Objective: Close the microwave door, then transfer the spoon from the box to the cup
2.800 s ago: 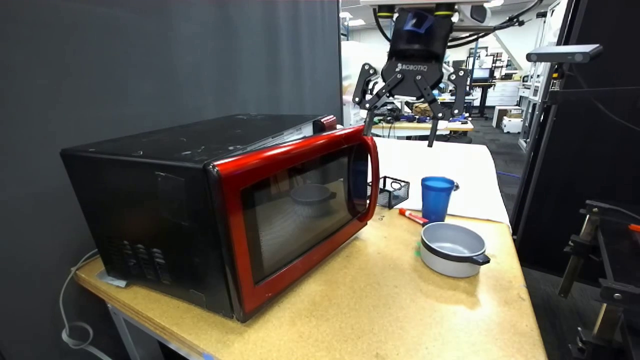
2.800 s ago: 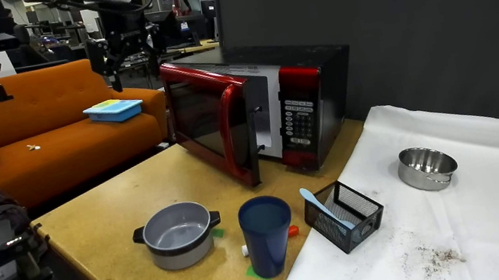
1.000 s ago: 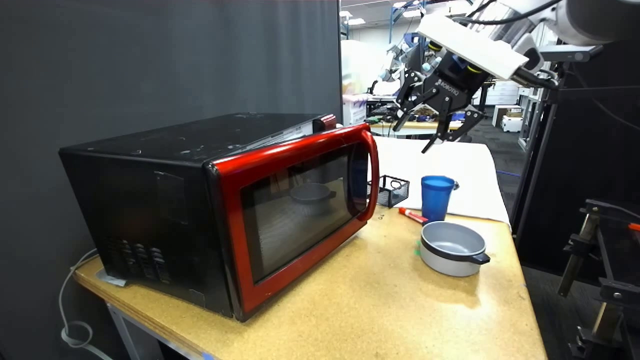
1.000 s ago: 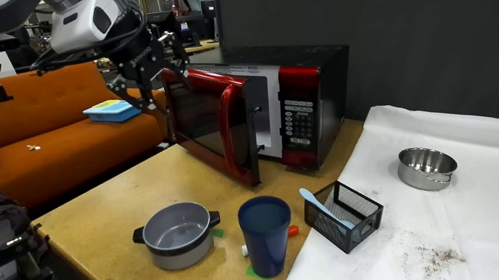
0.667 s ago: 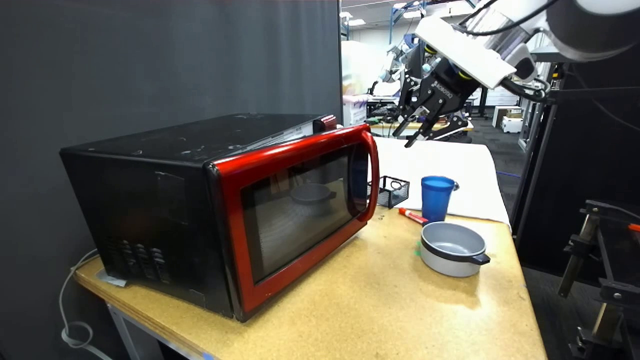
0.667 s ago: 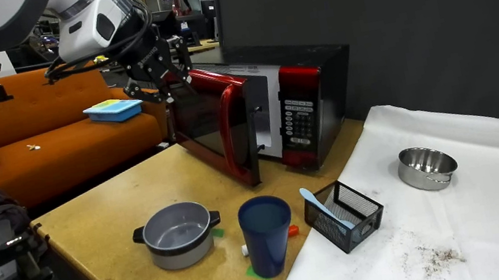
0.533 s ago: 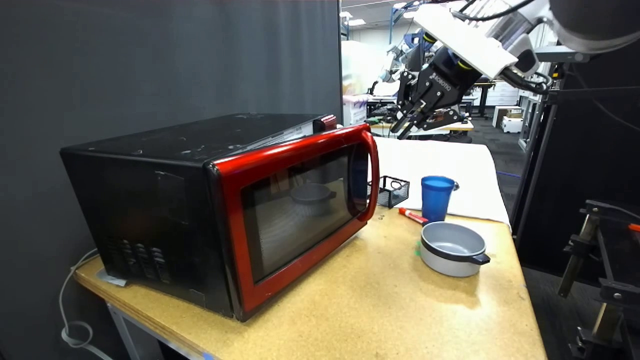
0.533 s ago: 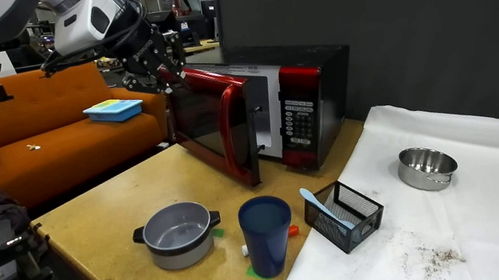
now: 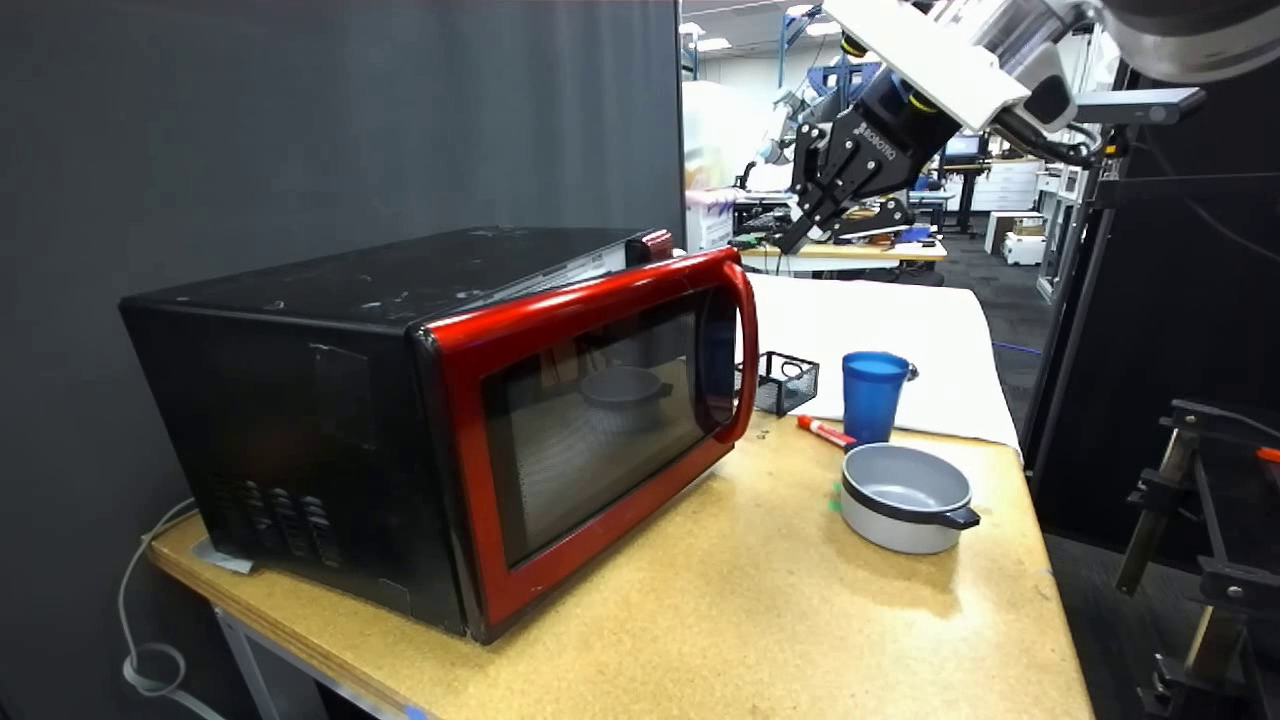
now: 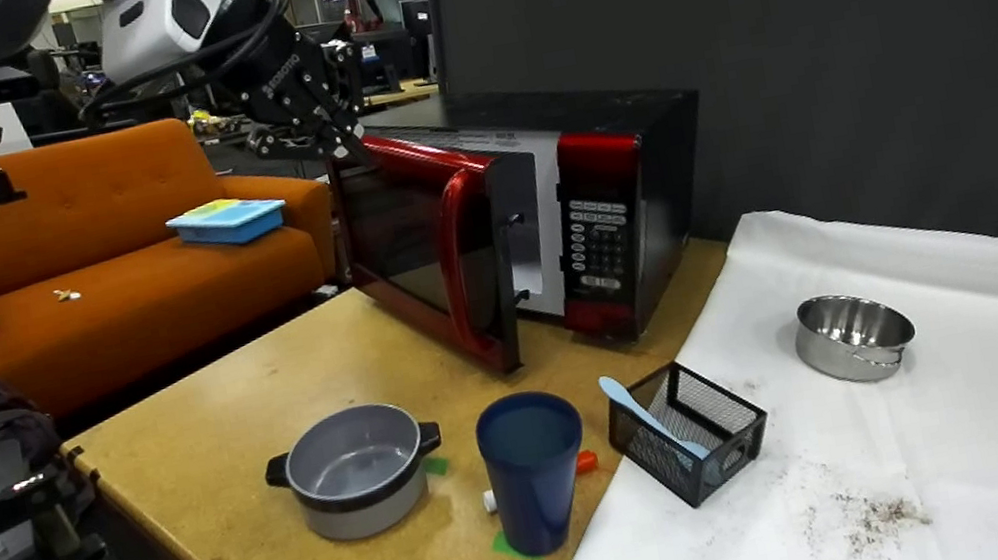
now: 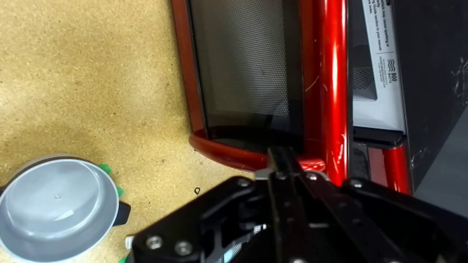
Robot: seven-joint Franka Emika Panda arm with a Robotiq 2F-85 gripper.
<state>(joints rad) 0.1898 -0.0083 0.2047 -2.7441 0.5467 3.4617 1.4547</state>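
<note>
The microwave door, red-framed with a dark window, stands ajar, with a gap to the microwave's white front edge. My gripper is tilted, its fingers together and holding nothing. In the wrist view the gripper overlaps the door's handle end; whether it touches the door I cannot tell. The pale blue spoon leans inside the black mesh box, its handle rising over one side. Beside the box is the upright blue cup. In the wrist view my gripper covers most of the box.
A grey pot with black handles stands near the cup. Behind the cup lies a red marker. The black microwave fills one side of the table. A steel bowl rests on the white sheet.
My gripper has gone from wide apart to shut. The arm has tilted over from upright, and over the last half second it has risen slightly. Door, spoon, box and cup have not moved.
</note>
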